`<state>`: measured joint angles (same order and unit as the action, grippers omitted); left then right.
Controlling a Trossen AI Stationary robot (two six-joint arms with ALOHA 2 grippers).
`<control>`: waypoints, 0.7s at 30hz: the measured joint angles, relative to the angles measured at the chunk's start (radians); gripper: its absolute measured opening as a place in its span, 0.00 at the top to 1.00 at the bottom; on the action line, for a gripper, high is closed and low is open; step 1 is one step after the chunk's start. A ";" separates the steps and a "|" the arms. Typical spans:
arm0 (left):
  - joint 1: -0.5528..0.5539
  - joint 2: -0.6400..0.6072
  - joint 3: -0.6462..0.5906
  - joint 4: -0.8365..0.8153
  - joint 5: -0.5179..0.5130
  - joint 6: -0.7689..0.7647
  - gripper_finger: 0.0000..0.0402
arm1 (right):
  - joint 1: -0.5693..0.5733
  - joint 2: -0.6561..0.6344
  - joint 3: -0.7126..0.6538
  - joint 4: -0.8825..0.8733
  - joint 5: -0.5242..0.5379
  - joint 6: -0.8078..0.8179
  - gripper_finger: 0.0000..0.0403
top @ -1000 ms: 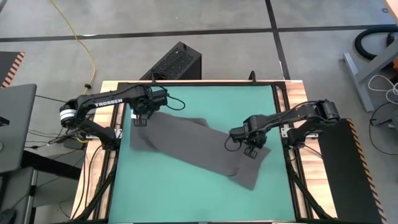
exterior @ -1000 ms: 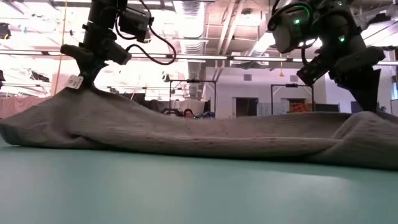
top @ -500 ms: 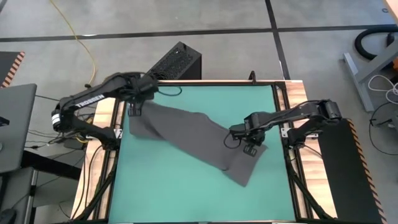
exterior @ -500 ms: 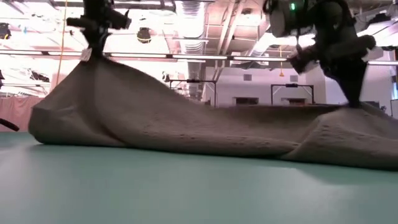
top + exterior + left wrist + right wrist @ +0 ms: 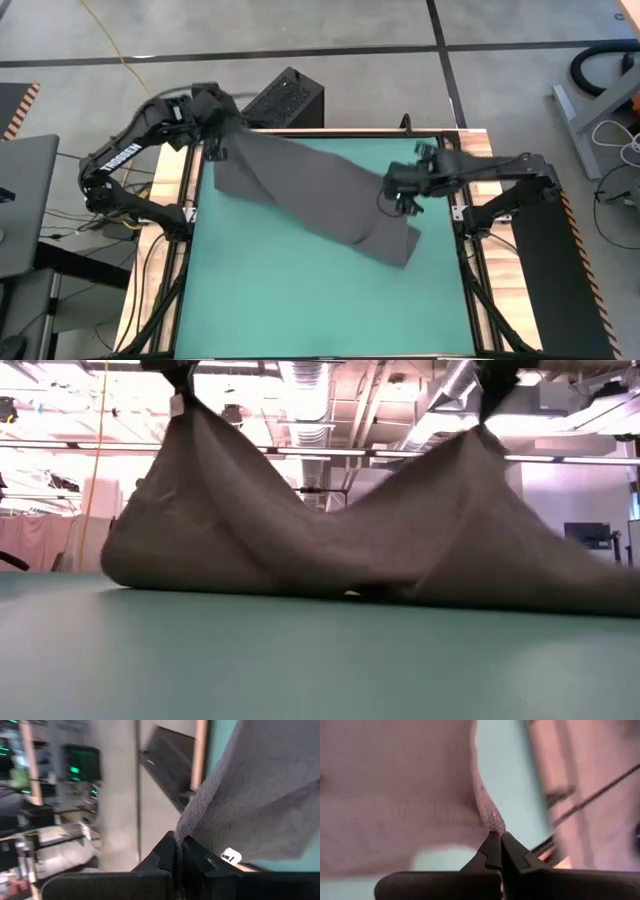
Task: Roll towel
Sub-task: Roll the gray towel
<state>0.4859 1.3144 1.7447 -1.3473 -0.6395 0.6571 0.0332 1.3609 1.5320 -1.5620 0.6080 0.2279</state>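
Observation:
The dark grey towel lies slantwise over the green mat, from far left to near right. In the low view it rises in two peaks, and its sagging middle and lower edges rest on the mat. My left gripper is shut on the peak at the far left corner of the mat, seen at the low view's top. My right gripper is shut on the peak near the mat's right side. My left gripper pinches a corner of the towel between its two fingers, close to a small white tag. The corner is lifted, and the cloth falls away from the fingers down to the mat in a fairly taut slope. My right gripper pinches a corner of the towel between the free ends of its two fingers. It comes slanting down from the right. That corner is raised clear of the mat, and the cloth hangs from it down to the mat.
A black box stands on the floor just beyond the table's far edge. Wooden rails and cables run along both sides of the mat. The near half of the mat is bare green.
Both grippers have risen, each staying shut on its towel corner; the left one has also gone toward the far left corner. The towel, nearly flat before, now stands in two tall peaks, with its middle and lower edges still on the mat.

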 joint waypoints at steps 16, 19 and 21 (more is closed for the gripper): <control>0.217 -0.002 0.389 0.257 0.276 0.058 1.00 | 0.090 -0.001 0.518 0.180 0.396 -0.668 0.98; 0.215 -0.002 0.458 0.163 0.416 -0.086 1.00 | 0.169 0.007 0.490 0.076 0.295 -0.509 0.98; 0.207 -0.002 0.466 0.075 0.512 -0.189 1.00 | 0.214 0.019 0.459 -0.003 0.185 -0.330 0.98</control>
<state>0.6924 1.3121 2.2105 -1.2722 -0.1272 0.4683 0.2468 1.3802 1.9909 -1.5645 0.7927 -0.1018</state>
